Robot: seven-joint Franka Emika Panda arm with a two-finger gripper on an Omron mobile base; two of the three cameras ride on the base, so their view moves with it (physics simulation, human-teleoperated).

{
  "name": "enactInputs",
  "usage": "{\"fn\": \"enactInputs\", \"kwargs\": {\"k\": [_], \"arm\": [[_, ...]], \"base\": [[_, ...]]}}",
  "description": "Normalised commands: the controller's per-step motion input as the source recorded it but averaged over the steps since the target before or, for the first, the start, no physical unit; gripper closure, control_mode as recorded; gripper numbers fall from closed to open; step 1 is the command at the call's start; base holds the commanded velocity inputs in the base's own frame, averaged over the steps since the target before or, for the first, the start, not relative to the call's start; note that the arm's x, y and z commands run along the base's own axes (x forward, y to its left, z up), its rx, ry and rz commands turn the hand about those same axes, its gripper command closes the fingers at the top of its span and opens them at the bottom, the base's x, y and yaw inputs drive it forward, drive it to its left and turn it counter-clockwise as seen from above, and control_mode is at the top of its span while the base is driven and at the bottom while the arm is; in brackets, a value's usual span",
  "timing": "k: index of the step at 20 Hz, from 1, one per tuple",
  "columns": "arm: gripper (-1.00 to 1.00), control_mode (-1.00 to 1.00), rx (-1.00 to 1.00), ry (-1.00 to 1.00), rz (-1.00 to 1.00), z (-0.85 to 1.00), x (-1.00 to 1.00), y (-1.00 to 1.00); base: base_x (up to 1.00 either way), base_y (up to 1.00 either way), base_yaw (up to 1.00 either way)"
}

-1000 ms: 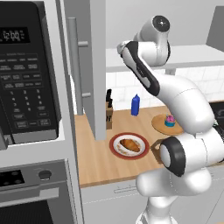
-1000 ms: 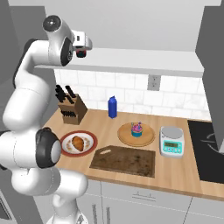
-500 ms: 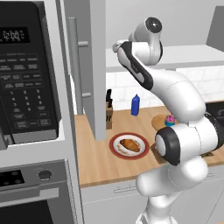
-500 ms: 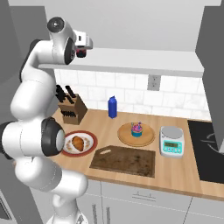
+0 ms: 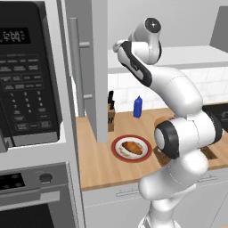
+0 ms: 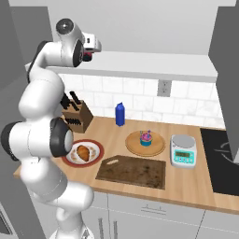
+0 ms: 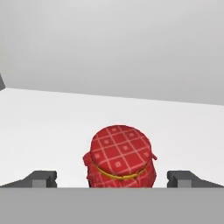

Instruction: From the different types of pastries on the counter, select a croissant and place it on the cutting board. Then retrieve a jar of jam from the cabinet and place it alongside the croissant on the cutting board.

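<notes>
White shelf point(image 7: 52, 118) inside the cabinet point(image 5: 99, 67) carries the jar of jam point(image 7: 120, 162), which in the hand view has a red checked cloth cover tied with a yellow band. The jar stands upright on the shelf, between the two dark fingertips point(image 7: 41, 178) of the gripper point(image 7: 113, 180). The fingers are spread as wide as they go, each well clear of the jar's sides, and they hold nothing.

Below, on the wooden counter point(image 6: 196, 184), the croissant point(image 6: 84, 151) lies on a red-rimmed white plate point(image 6: 95, 158) at the left end. Just to the right of that plate sits the dark cutting board point(image 6: 133, 170), its handle hole toward the plate and its top bare. Behind the board, the cupcake point(image 6: 146, 138) rests on a round light wooden plate point(image 6: 158, 147). A small kitchen scale point(image 6: 182, 151) stands beside that plate, to its right. A blue bottle point(image 6: 120, 114) and a knife block point(image 6: 77, 116) stand near the tiled wall.

From the left base view the cabinet door point(image 5: 83, 62) is swung open, its long bar handle point(image 5: 75, 67) facing the camera, and a black microwave point(image 5: 24, 84) stands to its left.
</notes>
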Motion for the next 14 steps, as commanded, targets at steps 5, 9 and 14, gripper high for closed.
{"fn": "enactInputs", "kwargs": {"k": [5, 9, 14], "arm": [[-1.00, -1.00, 0.01, 0.00, 0.01, -0.08, 0.15, 0.00], [1.00, -1.00, 0.00, 0.00, 0.01, -0.15, 0.09, 0.00], [1.00, -1.00, 0.00, 0.00, 0.03, -0.24, 0.03, 0.00]], "base": [[0.00, 0.00, 0.00], [0.00, 0.00, 0.00], [0.00, 0.00, 0.00]]}}
